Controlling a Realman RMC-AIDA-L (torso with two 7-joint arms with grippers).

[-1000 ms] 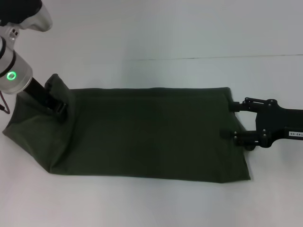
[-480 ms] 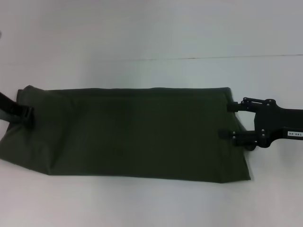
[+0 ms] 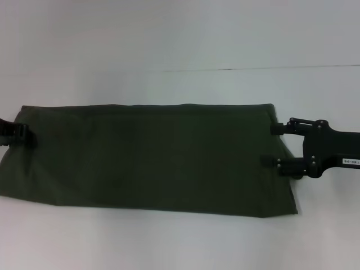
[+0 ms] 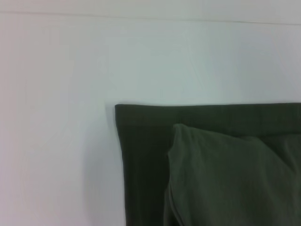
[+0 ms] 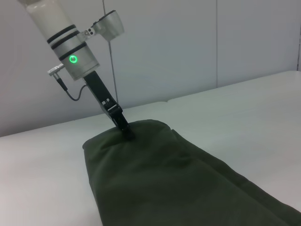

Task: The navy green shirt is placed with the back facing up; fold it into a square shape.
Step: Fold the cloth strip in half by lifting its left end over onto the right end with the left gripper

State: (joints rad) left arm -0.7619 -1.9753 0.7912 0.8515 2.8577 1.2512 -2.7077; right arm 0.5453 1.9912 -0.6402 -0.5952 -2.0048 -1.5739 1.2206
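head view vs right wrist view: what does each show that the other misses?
Head view only: the right gripper with its fingers spread at the right end of the navy green shirt, and the shirt's whole long folded strip lying flat on the white table.

Right wrist view only: the left arm's silver wrist with a green light, slanting down from above, and the wall panels behind the table.

Both: the shirt, the table, and the left gripper at the shirt's left end.
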